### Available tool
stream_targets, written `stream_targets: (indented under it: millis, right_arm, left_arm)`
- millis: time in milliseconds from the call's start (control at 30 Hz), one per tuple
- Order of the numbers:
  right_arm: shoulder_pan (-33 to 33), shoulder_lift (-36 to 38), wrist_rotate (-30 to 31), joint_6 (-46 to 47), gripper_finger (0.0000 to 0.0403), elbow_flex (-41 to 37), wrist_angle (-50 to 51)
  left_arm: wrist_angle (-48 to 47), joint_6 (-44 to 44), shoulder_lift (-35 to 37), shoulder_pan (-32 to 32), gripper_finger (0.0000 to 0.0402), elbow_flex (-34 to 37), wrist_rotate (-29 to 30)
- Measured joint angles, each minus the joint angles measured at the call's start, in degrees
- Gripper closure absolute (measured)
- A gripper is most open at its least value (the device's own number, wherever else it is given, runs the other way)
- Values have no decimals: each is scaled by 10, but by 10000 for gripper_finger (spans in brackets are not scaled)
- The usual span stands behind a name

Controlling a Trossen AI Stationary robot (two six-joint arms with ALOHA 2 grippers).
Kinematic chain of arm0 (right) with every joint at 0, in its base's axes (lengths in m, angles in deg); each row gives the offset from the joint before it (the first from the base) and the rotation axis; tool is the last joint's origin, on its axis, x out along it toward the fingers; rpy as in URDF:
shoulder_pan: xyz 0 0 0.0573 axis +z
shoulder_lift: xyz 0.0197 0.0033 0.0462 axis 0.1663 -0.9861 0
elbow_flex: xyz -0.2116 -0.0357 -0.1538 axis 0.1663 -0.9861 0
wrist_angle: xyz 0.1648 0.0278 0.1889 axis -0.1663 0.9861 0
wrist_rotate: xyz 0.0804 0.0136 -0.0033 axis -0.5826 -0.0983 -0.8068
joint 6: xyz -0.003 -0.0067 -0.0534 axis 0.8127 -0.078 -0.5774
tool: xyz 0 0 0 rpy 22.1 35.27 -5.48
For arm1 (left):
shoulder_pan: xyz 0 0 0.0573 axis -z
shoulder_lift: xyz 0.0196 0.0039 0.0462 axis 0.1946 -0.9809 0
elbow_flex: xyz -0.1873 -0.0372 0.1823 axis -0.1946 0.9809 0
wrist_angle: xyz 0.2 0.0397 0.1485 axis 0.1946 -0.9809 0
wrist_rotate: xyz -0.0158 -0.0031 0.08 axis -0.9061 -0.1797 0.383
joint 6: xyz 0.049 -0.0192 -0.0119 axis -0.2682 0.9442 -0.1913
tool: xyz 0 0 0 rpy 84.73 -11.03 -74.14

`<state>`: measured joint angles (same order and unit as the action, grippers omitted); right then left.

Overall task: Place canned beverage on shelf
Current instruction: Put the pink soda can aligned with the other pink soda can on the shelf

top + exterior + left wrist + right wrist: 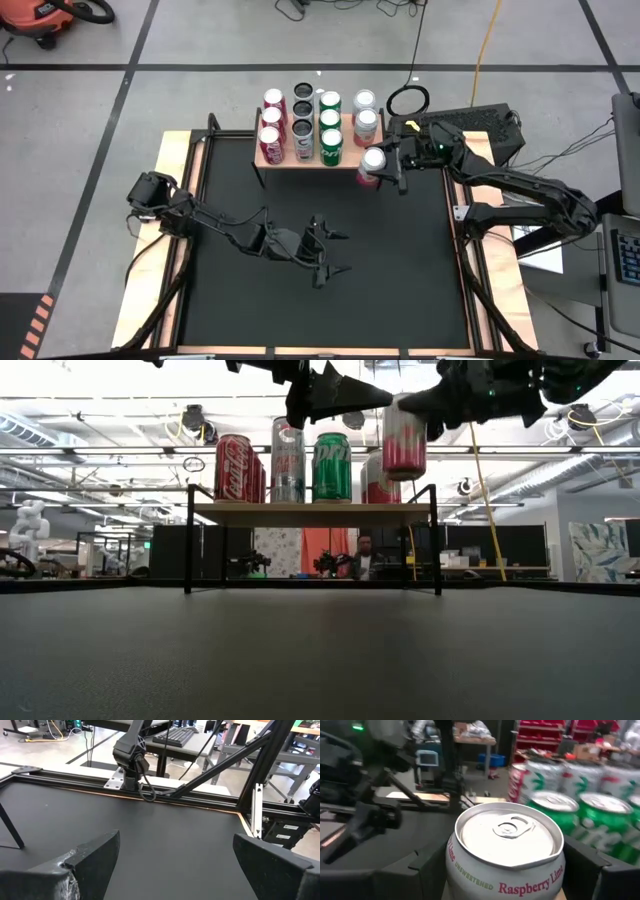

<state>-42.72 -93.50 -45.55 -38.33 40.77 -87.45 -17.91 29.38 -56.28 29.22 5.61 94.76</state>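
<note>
Beside the shelf's (pixel 262 157) right end, a lifted can (pixel 372 165)
Right gripper (pixel 383 166) clamps it upright above the table (pixel 420 260); left gripper (pixel 331 252) waits mid-table, fingers apart.

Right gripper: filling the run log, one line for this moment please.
right gripper: shut on can, raised beside shelf | left gripper: open, empty, mid-table

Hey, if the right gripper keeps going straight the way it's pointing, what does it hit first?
Probably the green cans on the shelf. The right gripper, holding the raspberry lime can, faces them from the shelf's right end, though depth is hard to judge.
</note>
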Motion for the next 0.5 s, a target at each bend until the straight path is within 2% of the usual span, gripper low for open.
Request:
stream_targets:
  millis: [233,400,500]
  right_arm:
    - [-33,-30,-1,17,131,0,-40]
    - [-61,-69,-42,23,131,1,-59]
    - [-73,-87,-45,23,131,1,-70]
  left_arm:
    - [-3,0,0,0,16,0,0]
    - [-3,0,0,0,16,0,0]
    - [-3,0,0,0,16,0,0]
